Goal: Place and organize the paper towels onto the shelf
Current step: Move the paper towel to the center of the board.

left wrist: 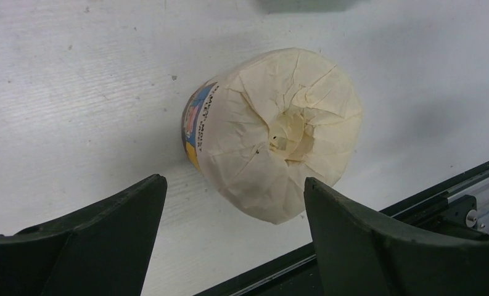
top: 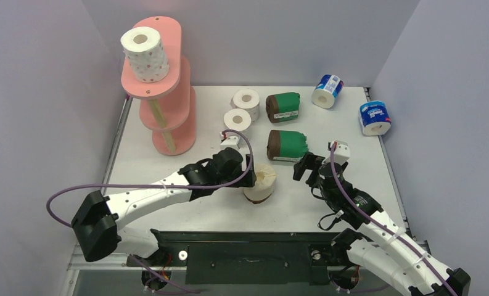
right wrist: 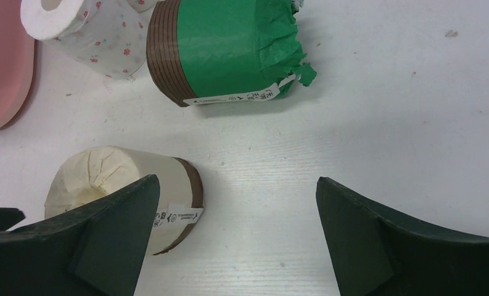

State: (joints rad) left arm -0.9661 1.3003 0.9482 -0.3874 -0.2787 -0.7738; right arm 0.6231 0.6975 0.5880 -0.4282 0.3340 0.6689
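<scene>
Jaws wide on left gripper [left wrist: 232,185] and right gripper [right wrist: 238,185] — only left wrist shows the blue-orange label [left wrist: 195,123] on the cream roll [left wrist: 272,132].

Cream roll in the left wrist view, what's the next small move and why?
Probably ease the left gripper forward until its fingers straddle the cream roll: the jaws stand open, and the roll rests on the table just ahead of them, ungripped.

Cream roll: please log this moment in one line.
left gripper: open, facing cream paper-wrapped roll | right gripper: open, empty | salmon-pink three-tier shelf: white red-dotted roll on top
</scene>
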